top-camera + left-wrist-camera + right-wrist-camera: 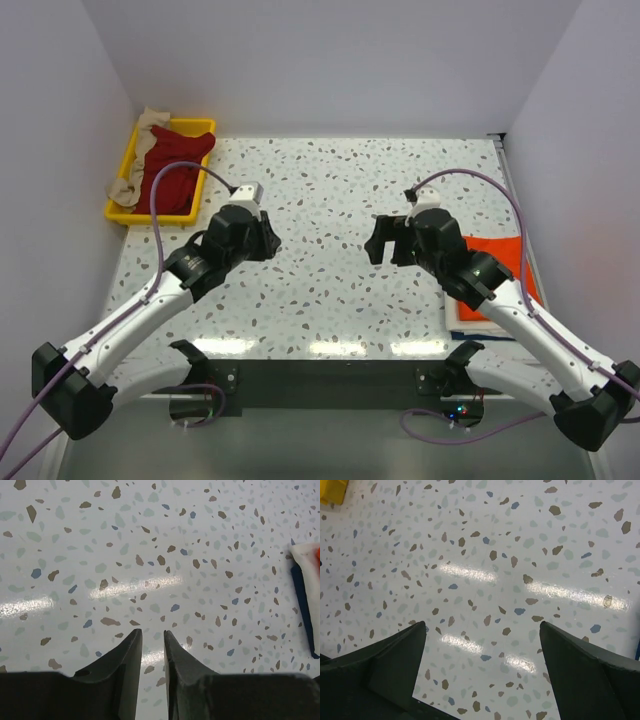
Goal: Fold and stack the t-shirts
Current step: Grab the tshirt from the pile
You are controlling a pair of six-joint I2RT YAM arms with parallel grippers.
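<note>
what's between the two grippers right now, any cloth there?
No cloth. The stretch between the left gripper and the right gripper is bare speckled tabletop, as the top external view shows.

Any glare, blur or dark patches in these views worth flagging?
Top external: sharp, light strips reflected on the table near its front edge. Left wrist: several glare streaks; left gripper dark, crisp. Right wrist: several glare streaks; right gripper dark, crisp.

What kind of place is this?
Probably a robot test booth: white walls box in a speckled table, two robot arms are bolted at its near edge, and a yellow tray holds a dark red t-shirt.
</note>
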